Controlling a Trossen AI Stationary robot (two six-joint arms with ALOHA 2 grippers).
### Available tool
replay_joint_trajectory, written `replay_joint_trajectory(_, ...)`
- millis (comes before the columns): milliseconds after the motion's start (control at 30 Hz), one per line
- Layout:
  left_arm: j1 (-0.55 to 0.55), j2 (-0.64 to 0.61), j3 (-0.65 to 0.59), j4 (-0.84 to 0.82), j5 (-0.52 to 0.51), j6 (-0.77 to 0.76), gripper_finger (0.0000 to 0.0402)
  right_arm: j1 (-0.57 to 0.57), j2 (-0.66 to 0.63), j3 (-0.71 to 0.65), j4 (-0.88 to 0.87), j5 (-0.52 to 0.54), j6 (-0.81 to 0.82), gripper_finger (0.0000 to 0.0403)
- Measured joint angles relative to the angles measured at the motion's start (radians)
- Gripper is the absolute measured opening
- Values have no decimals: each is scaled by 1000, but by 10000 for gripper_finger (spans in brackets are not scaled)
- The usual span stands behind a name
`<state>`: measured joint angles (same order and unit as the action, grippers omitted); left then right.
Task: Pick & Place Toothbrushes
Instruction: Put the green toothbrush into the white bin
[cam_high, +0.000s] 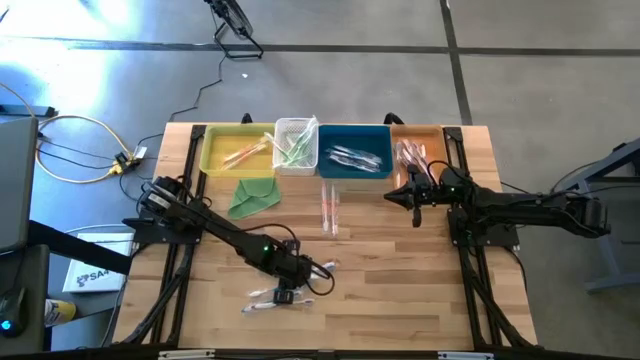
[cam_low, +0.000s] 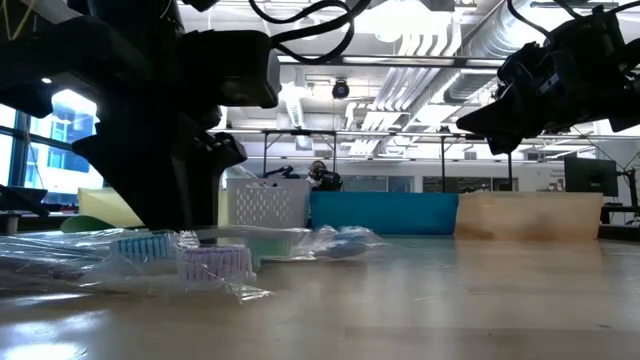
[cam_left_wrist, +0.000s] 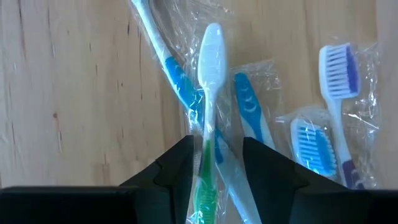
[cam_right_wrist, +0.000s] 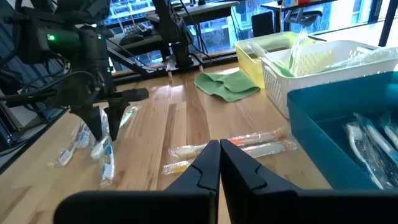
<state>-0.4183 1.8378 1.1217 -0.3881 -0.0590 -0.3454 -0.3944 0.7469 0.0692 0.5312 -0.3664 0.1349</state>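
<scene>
Several wrapped toothbrushes lie in a loose pile on the table near its front edge, blue and purple heads showing. My left gripper points steeply down into this pile, open, its fingers on either side of a green-handled, white-headed toothbrush that lies over a blue one. Two orange toothbrushes lie mid-table. My right gripper hovers shut, holding nothing, in front of the bins. My left gripper's fingers stand at both sides of the green toothbrush's handle, coming from above and slanting, with the toothbrush running along between them. Whether they touch its clear wrapper I cannot tell. The toothbrush rests on the pile.
Along the far edge stand a yellow bin, a white basket, a blue bin and a tan bin, each with toothbrushes inside. A folded green cloth lies before the yellow bin. Bare wood at front right.
</scene>
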Motion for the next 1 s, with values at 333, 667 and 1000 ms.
replay_joint_trajectory(333,0,0,0,11,0,0,135,0,0,0,-3,0,0,4)
replay_joint_trajectory(667,0,-6,1,50,0,0,135,0,0,0,-2,0,0,4)
replay_joint_trajectory(1000,0,-6,1,49,-1,0,135,0,0,0,-2,0,0,4)
